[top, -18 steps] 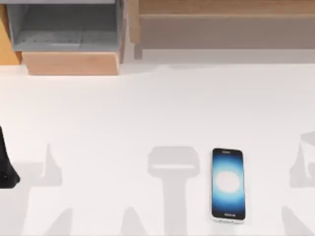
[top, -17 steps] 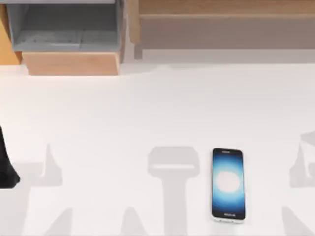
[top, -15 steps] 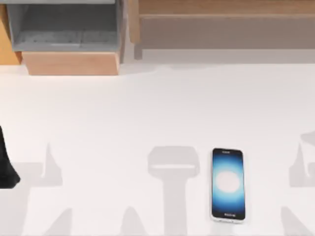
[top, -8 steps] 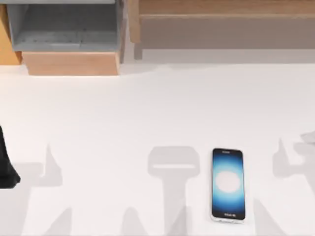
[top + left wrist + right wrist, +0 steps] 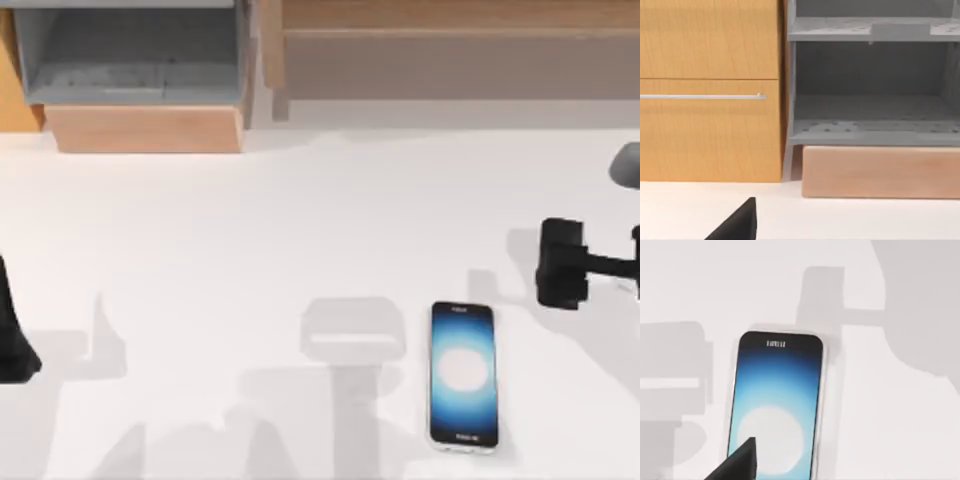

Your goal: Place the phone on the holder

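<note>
Stood watching this one. The phone [image 5: 463, 375] lay flat on the white table [image 5: 300, 220], screen up and glowing, toward the near edge and a bit right of centre. That's probably why the right arm got the job, since the phone sat on its side. The right gripper [image 5: 560, 263] hung over the table just up and to the right of the phone, not touching it, with its wrist camera looking down onto the screen, so I'd guess it was lining up for a grab. I honestly couldn't tell how wide either gripper was set.

The left arm looked parked on the left side, its camera facing the wooden cabinet [image 5: 710, 90] and the grey shelf unit [image 5: 870, 130] at the back.

There was a dark shape [image 5: 12, 330] at the table's left edge. Might be the holder, I couldn't say.

Count: one phone, two arms, one cabinet, one shelf unit, one dark shape. Nothing was on any holder yet.
</note>
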